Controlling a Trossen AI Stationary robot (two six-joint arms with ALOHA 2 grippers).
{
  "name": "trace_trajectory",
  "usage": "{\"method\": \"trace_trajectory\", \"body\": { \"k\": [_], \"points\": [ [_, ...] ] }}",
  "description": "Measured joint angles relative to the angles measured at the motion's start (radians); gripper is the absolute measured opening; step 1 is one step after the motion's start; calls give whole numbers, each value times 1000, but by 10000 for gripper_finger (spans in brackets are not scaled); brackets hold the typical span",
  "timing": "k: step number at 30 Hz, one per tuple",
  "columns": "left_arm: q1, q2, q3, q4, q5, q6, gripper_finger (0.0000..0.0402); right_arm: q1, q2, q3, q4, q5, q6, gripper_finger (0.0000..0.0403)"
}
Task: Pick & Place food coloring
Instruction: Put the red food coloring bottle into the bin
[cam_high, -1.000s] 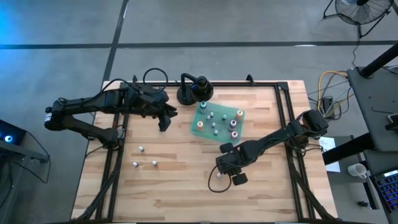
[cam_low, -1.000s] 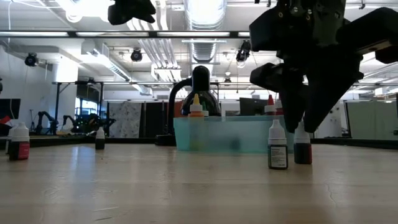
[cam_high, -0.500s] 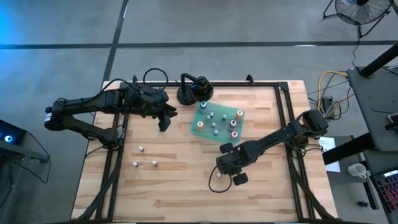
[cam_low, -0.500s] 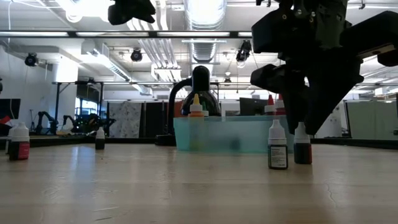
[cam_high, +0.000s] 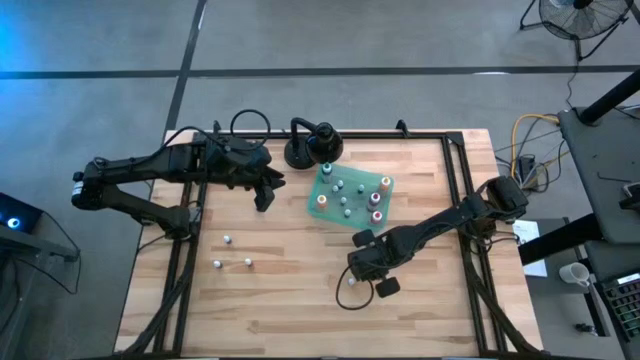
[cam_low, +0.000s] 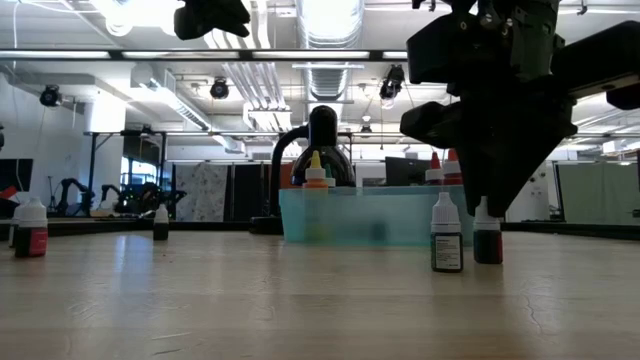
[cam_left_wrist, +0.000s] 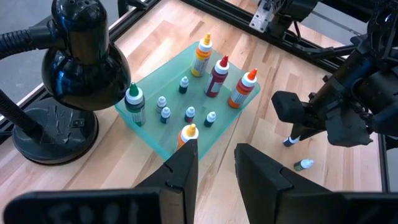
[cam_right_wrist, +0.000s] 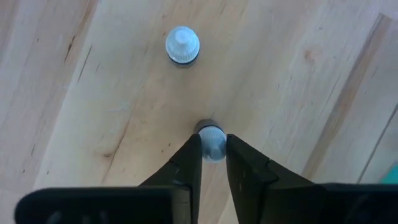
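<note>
**Right gripper now pinched on a bottle; rest of table unchanged**

- Table: wooden slats, dark frame. No item on it has shifted since 1 second ago.
- Left arm: reaches in from the table's left-rear edge, same pose as before. Left gripper hangs above bare wood left of the tray, holding nothing; its fingers stand a little apart, unchanged.
- Right arm: stretches from the right edge toward the table's middle-front, same place as before.
- Lamp: black, round base, at the rear edge just behind the tray.
- Tray: translucent green, rear centre. It holds about 10 food coloring bottles, 3 taller ones at one side, small ones in the middle.
- Right gripper: the one change. Its fingers stood spread around a small upright bottle 1 second ago; they are now pressed onto the white cap of that bottle, which stands on the wood in front of the tray.
- Neighbour bottle: white cap, upright, near the pinched one, apart from it.
- 3 loose bottles: front-left of the table, well apart from both grippers.
</note>
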Motion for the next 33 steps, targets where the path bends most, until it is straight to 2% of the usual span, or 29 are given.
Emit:
{"method": "trace_trajectory", "body": {
  "k": [3, 8, 12, 15, 21, 25, 30, 33],
  "points": [
    [0, 0, 0, 0, 0, 0, 80, 0, 0, 5, -19, 8, 7, 47],
    [0, 0, 0, 0, 0, 3, 80, -6, -15, 29, -78, 139, 23, 46],
    [0, 0, 0, 4, 0, 16, 80, -39, -90, 77, -95, 182, 63, 45],
    [0, 0, 1, 7, 0, 21, 80, -91, -142, 129, -156, 184, 136, 45],
    [-1, 0, 1, 16, 0, 38, 80, -251, -180, 253, -310, 295, 261, 45],
    [-1, 0, 1, 34, 0, 48, 80, -385, -135, 296, -324, 275, 292, 45],
    [-1, 0, 1, 36, 0, 48, 80, -529, -61, 311, -328, 130, 306, 45],
    [-2, 0, 1, 28, 2, 48, 80, -569, -18, 310, -324, 96, 295, 45]
  ]
}}
